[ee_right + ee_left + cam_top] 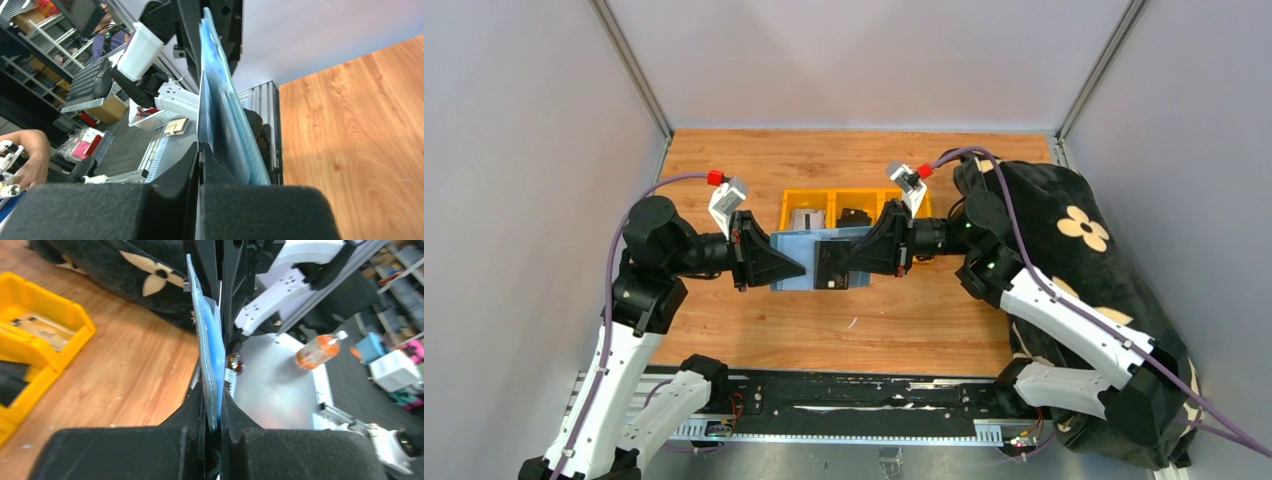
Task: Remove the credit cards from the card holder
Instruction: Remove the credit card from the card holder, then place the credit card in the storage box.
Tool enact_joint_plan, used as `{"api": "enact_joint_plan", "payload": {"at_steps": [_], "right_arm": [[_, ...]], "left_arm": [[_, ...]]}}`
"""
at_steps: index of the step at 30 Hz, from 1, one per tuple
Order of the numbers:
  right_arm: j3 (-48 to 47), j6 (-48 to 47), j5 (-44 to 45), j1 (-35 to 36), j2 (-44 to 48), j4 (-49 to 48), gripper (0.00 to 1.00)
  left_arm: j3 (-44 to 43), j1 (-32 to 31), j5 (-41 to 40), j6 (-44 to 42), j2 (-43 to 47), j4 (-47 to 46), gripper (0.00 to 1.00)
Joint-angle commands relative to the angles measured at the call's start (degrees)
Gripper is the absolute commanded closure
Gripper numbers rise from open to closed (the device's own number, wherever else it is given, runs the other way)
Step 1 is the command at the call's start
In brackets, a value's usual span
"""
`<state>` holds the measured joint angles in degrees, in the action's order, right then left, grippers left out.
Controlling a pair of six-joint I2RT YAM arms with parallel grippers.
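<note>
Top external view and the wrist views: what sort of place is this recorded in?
Most likely a robotics lab cell: a wooden tabletop walled by plain grey panels, with cluttered storage shelves and a keyboard visible beyond it in the right wrist view.

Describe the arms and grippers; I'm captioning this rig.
The left arm and right arm have white links and black joints. The left gripper and right gripper are black, wedge-shaped, each topped by a pale camera block with a red plug. A purple-grey cable trails each arm.
</note>
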<state>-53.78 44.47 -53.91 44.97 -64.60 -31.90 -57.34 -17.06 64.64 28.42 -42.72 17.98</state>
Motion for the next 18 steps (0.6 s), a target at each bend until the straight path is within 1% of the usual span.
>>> {"api": "enact_joint_plan", "payload": {"at_steps": [1, 2, 5, 10, 13, 15, 18], "right_arm": [[-2.1, -3.93, -2.74, -4.54, 3.11, 7.45, 1.0], [-1.96, -3.76, -3.07, -6.46, 3.42, 7.88, 1.0], [-2.84, -4.71, -3.67, -10.2, 3.62, 11.12, 1.0], [-4.28, -6.42, -3.93, -14.83, 2.39, 14.71, 1.0], [-6.74, -10.55, -1.46, -15.9, -0.27, 21.02, 1.0], [-8.16, -12.86, 0.16, -16.03, -2.56, 24.37, 1.0], [-9.26, -14.67, 4.23, -16.72, -6.28, 27.03, 1.0]], "left_arm": [[-5.63, 0.19, -7.28, -14.99, -1.09, 12.97, 1.0], [-6.13, 0.19, -8.04, -16.73, -1.11, 15.16, 1.0], [-6.8, 0.18, -8.62, -20.32, -0.79, 17.96, 1.0], [-8.15, 0.18, -8.7, -25.67, -0.37, 22.67, 1.0], [-8.78, 0.2, -6.78, -28.23, -0.3, 25.14, 1.0], [-8.56, 0.19, -5.25, -28.38, 0.17, 25.49, 1.0], [-7.73, 0.18, -3.73, -30.97, 1.31, 25.74, 1.0]]}}
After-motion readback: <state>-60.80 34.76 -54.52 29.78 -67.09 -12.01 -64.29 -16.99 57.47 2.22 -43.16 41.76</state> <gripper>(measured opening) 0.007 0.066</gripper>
